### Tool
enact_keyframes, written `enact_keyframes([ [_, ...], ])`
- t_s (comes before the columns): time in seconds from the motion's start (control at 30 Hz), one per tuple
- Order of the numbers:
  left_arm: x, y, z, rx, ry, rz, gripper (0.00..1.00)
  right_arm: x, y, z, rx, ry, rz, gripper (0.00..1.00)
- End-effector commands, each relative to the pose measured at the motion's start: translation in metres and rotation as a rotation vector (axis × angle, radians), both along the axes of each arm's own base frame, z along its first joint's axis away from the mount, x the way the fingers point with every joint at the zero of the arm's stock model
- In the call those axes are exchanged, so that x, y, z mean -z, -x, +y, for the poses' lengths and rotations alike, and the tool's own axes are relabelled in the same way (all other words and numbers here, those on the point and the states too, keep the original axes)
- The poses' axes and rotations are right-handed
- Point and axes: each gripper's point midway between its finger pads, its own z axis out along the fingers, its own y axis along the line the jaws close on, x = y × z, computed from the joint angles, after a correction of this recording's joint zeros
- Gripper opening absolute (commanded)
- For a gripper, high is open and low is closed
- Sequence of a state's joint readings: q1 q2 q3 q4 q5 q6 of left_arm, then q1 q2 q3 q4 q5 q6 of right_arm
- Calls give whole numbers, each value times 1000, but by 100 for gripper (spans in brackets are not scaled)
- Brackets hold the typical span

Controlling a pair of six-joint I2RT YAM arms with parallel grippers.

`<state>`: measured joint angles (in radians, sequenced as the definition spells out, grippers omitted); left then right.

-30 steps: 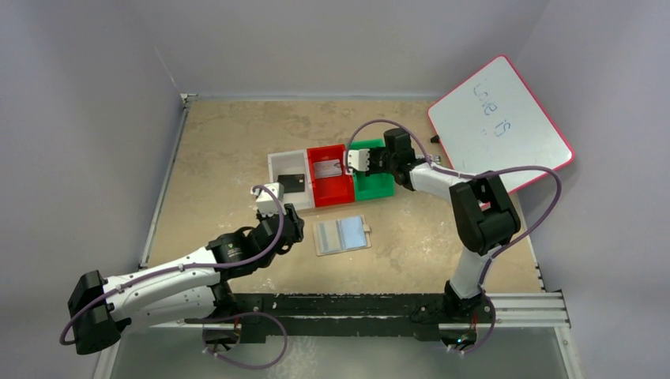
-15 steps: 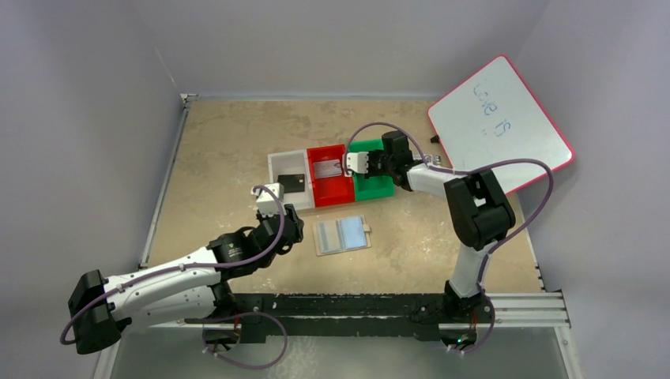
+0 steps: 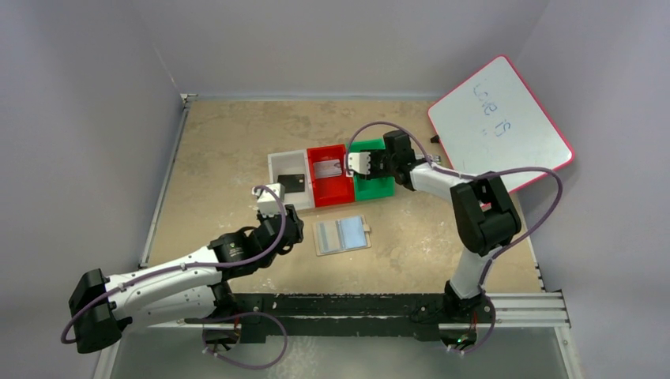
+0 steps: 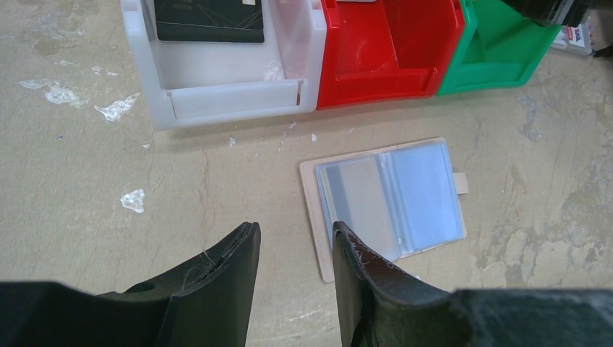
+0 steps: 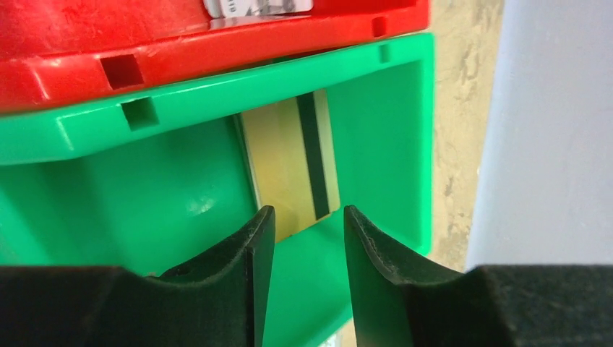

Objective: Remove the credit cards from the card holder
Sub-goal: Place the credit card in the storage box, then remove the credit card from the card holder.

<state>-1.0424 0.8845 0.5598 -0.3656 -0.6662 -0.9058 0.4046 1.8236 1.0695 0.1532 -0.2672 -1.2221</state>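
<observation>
The tan card holder [image 3: 342,234] lies open on the table in front of the bins, and its two light-blue pockets [image 4: 394,195] look empty. My left gripper [image 4: 296,235] is open and empty, low over the table just left of the holder's far left corner. My right gripper [image 5: 309,217] is open and empty over the green bin [image 5: 144,188]. A yellow card with a black stripe [image 5: 289,159] lies in that bin, just beyond the fingertips. A black card [image 4: 209,20] lies in the white bin [image 4: 231,101]. A silver card [image 3: 327,168] lies in the red bin [image 3: 332,189].
The three bins stand side by side mid-table, white, red [image 4: 390,72] and green [image 4: 506,58]. A whiteboard with a red rim [image 3: 499,118] leans at the back right, close behind my right arm. Walls close in the table at the left and back.
My right arm has shifted slightly, its elbow swinging left and back right, with the gripper staying over the green bin. My left arm and the card holder have not moved.
</observation>
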Motion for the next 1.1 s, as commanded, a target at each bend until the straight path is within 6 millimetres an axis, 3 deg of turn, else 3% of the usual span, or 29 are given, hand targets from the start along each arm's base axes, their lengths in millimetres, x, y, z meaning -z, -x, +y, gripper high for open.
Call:
enact_keyframes([
  [0.0,-9,-3,-6,-3,29,-14,42,-51,-4,7,10,-93,-57,43],
  [0.1,-10,-3,-6,-2,30,-11,42,-79,-4,11,54,-188,-80,44],
  [0.17,-12,-3,-6,-9,34,-16,42,-116,-4,13,115,-326,-128,48],
  [0.27,-13,-5,-1,-33,28,-23,42,-172,-1,4,351,-664,-121,57],
  [0.33,-14,-7,5,-61,20,-34,42,-188,10,-2,543,-909,9,69],
  [0.4,-14,-8,11,-94,14,-43,42,-182,32,8,668,-1050,277,96],
  [0.53,-15,-9,21,-139,5,-53,42,-139,89,41,566,-1039,646,100],
  [0.63,-15,-8,31,-175,-3,-62,42,-98,102,43,756,-1096,809,84],
  [0.7,-16,-8,40,-209,-5,-72,42,-75,116,53,855,-1058,794,81],
  [0.77,-17,-8,47,-234,-4,-81,42,-70,137,73,887,-1027,733,83],
  [0.8,-16,-7,50,-243,-7,-83,42,-67,147,81,912,-1013,714,79],
  [0.93,-18,-6,64,-285,-35,-100,42,-52,177,91,1019,-971,656,67],
  [1.07,-19,-4,72,-313,-36,-105,42,-39,197,105,1020,-906,635,66],
])
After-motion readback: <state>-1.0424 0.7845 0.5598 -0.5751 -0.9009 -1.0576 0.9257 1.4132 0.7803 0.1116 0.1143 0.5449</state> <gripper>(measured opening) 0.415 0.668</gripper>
